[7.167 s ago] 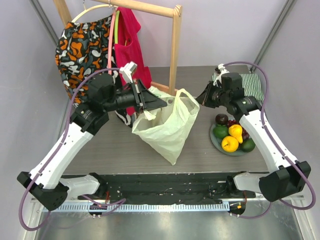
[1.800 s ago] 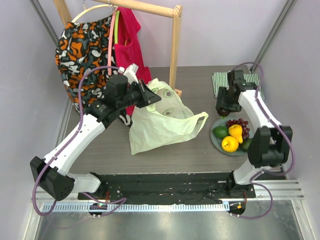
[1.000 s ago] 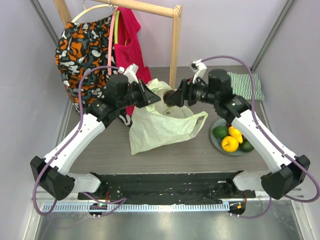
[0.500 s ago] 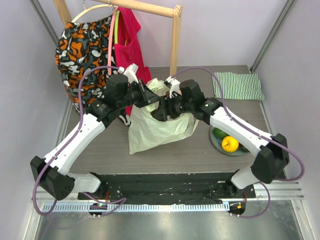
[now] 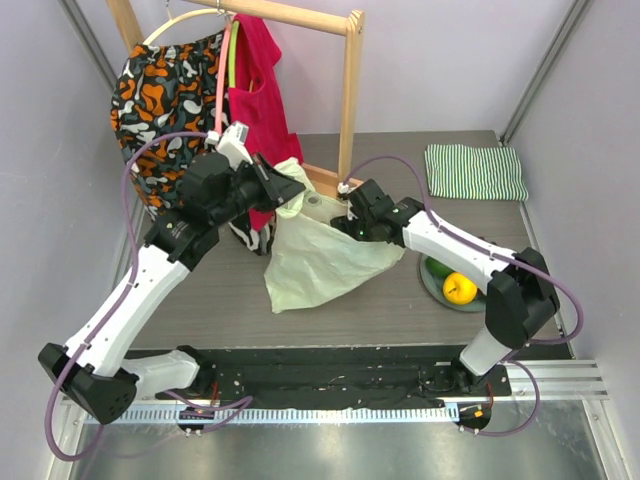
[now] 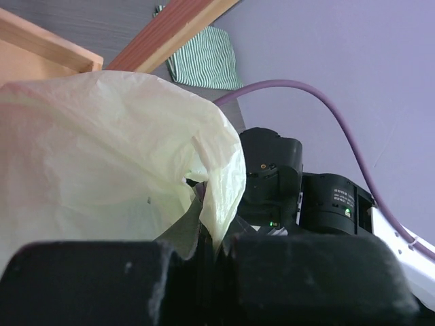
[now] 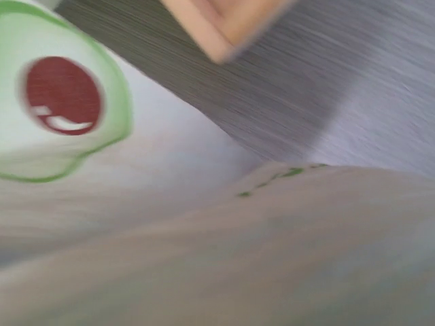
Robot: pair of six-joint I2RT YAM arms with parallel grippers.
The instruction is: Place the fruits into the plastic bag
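The pale-green plastic bag (image 5: 320,260) lies in the middle of the table with its mouth lifted toward the back. My left gripper (image 5: 285,188) is shut on the rim, and the film (image 6: 102,156) is pinched between its fingers (image 6: 219,248). My right arm's wrist (image 5: 368,212) sits at the bag's mouth, with its fingers hidden under the film. The right wrist view shows blurred bag film (image 7: 204,258) with an avocado print (image 7: 61,102), the table top and a corner of the wooden rack base. A yellow citrus (image 5: 460,288) and a green avocado (image 5: 437,268) remain on the grey plate (image 5: 440,299), partly behind the right arm.
A wooden clothes rack (image 5: 350,100) stands at the back, and its base board (image 5: 325,180) lies just behind the bag. A red garment (image 5: 258,80) and a patterned one (image 5: 165,90) hang from it. A striped folded cloth (image 5: 475,172) lies at the back right.
My right gripper has swung from the plate leftward to the bag's mouth, something dark at its tip, and gone under the film. The left gripper has shifted left with the rim.
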